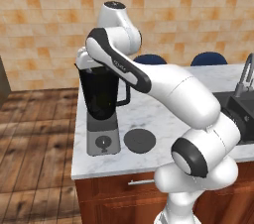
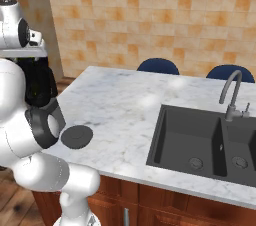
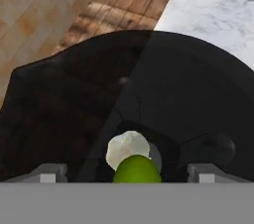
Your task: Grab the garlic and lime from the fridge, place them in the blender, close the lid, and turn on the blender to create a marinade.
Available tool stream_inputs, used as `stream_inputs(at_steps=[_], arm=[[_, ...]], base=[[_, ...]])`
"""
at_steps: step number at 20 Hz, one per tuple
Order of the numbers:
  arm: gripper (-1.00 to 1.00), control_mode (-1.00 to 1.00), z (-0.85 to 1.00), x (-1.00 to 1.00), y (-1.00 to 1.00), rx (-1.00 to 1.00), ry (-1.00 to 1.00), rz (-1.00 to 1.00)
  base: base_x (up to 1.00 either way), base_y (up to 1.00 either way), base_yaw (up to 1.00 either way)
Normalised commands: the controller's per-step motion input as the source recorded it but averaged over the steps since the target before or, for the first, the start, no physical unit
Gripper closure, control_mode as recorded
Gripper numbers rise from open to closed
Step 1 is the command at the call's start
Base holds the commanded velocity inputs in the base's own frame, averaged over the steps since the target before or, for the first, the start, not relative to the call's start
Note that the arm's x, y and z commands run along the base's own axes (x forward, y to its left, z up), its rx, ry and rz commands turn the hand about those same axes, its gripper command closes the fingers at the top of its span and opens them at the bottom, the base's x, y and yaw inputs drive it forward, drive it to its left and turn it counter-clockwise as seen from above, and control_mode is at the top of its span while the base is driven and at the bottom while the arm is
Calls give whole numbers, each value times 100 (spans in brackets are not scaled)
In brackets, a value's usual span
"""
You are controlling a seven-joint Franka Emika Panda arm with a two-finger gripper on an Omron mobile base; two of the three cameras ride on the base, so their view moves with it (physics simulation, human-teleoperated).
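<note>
Gripper [image 3: 127, 177]: above the open blender jar, fingers spread wide — nothing between them.
Lime [image 3: 137, 170]: inside the jar, beside a whitish garlic bulb [image 3: 127, 147].
Blender [image 1: 101, 106]: upright near the marble tabletop [image 1: 163, 119] corner.
Lid [image 1: 139, 140]: flat on the tabletop — just beside the blender base.
Sink [image 2: 200, 142]: well apart.

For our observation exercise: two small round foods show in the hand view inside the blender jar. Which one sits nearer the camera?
The lime, yellow-green, sits nearest, partly covering the pale whitish garlic behind it.
</note>
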Motion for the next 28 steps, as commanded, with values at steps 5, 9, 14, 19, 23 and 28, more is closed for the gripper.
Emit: stream_inputs(at_steps=[5, 9, 14, 19, 23, 28], arm=[[-100, -100, 19, -14, -1, 0, -17, 3], [-100, -100, 53, -57, -34, 0, -32, 4], [-100, -100, 54, -76, -65, 0, -37, 7], [-100, -100, 11, -100, -85, 3, -18, 5], [-100, -100, -43, -80, -67, 1, 0, 2], [-100, -100, -76, -22, -35, 0, 12, 2]], base=[[0, 0, 0], [0, 0, 0], [0, 0, 0], [0, 0, 0], [0, 0, 0], [0, 0, 0]])
